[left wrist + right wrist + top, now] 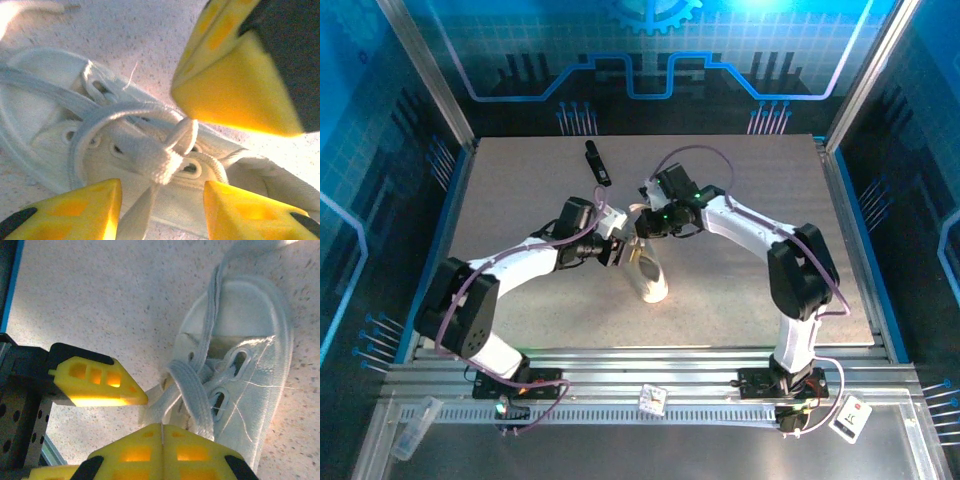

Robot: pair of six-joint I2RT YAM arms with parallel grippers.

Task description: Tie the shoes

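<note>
Yellow fingers of the left tool loom closest, parted, a flat lace running loose between them. The small white sneaker lies on the worktop between both arms. It looks light, soft and likely to slide, so pinch the limp lace near its crossing. The right tool is clenched; whether it traps lace I cannot tell. The left wrist view gives the knot over the eyelets, unreadable from above. The top view adds a black bar well apart.
</note>
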